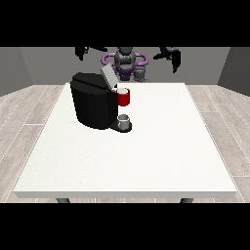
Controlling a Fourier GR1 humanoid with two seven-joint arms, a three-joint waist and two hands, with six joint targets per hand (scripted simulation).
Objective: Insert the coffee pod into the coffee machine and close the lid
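Nearest the camera lies the bare front of the white table (127, 171), which runs back towards me. Further in, left of the middle, stands the black coffee machine (93, 105). At its base, on the side facing the view's right, a small grey thing (124, 121) sits on the machine's low black stand; it looks like a short cup standing upright, its axis vertical, open end up, though I cannot tell whether it is the coffee pod. Just above it is a red thing at the machine (123, 97), also upright, set against the machine's front. Over that, the machine's grey lid (108, 77) is raised, tilting up and to the view's left, so the top is open.

Beyond the table's far edge is my torso (125, 62), grey with purple rings. My hand at the view's left (82, 52) is lifted high, well apart from the machine and above it. My hand at the view's right (171, 54) is likewise raised, far from everything on the table. Both hold nothing; whether their fingers are spread or curled I cannot tell.
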